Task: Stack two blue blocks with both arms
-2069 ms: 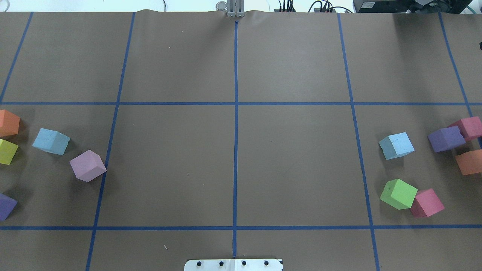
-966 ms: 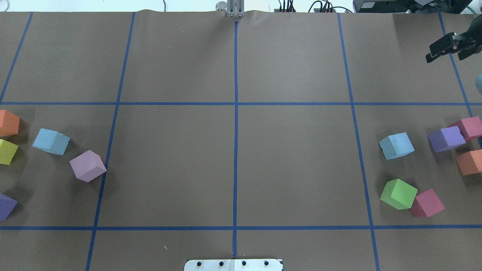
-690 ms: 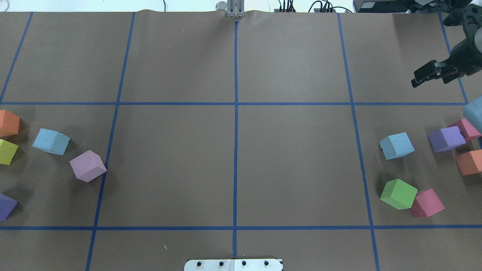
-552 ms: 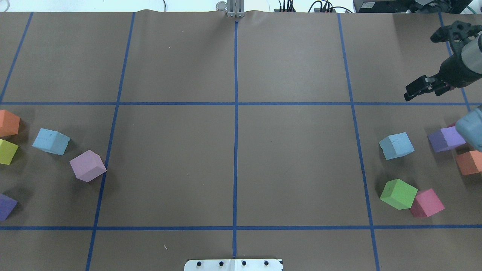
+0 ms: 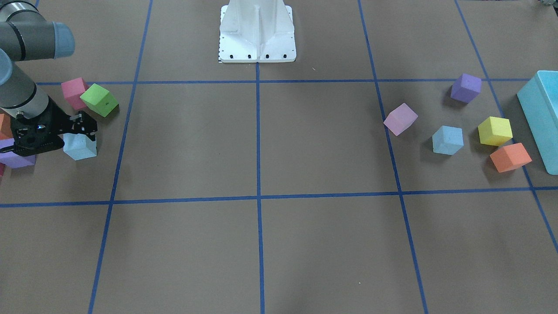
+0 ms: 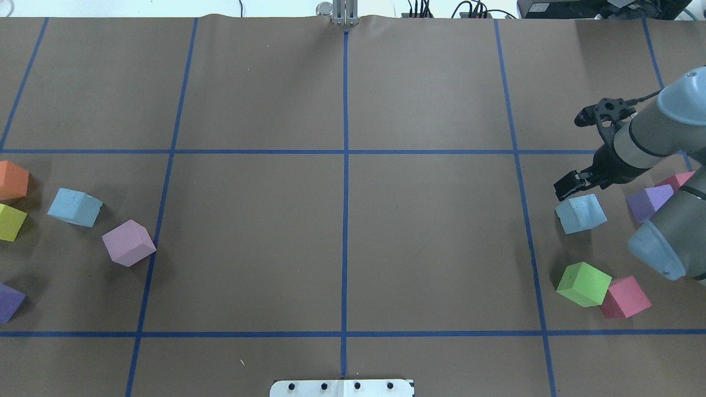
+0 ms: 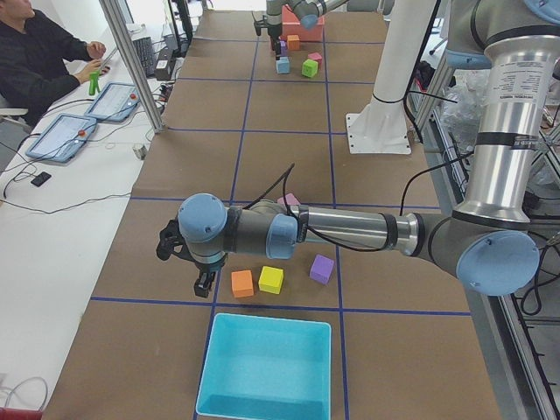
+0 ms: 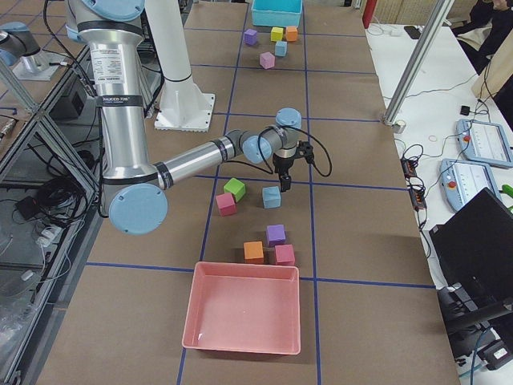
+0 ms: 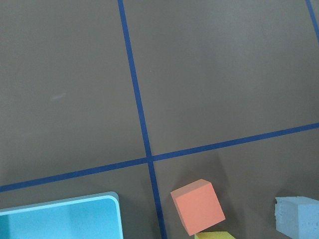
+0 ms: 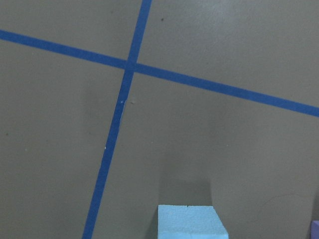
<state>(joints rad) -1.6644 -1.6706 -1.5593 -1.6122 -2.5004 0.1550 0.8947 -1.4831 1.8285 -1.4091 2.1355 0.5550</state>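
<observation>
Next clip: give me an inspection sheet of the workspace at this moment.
Surface: brown paper with a blue tape grid.
Job's things: right blue block and left blue block on the table, far apart, unstacked.
Clutter: green cube, pink cube, lilac cube, yellow cube, orange cube, turquoise tray, pink tray.
Grippers: right gripper hovers over right blue block, not gripping it, jaws unclear; left gripper hangs beside orange cube, jaws unclear.
Cables: black cable loops at the right wrist.
Surroundings: operator seated at a side desk.
</observation>
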